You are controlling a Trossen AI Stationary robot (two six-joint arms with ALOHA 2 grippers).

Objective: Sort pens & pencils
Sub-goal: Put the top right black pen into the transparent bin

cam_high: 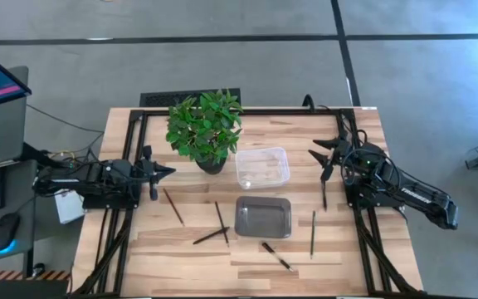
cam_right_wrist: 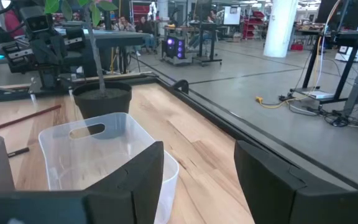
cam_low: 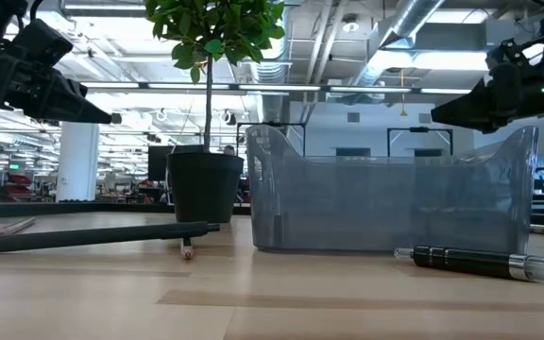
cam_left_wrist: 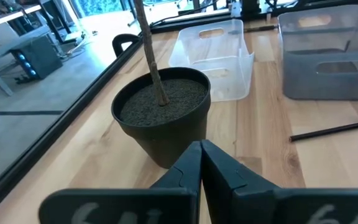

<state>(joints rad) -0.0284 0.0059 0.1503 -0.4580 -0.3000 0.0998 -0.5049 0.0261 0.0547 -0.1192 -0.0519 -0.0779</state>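
Right end effector (cam_high: 325,158) is held partly open and empty above the counter (cam_high: 338,249) beside the clear bin (cam_high: 262,168), nearest pencil (cam_high: 324,193) lying just below it, long axis front-to-back, while left end effector (cam_high: 169,172), pinched closed, is parked left.

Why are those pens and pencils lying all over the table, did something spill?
Nothing looks spilled or broken. The pens and pencils lie scattered on the table, two crossed. The clear bin and grey bin stand upright, holding none.
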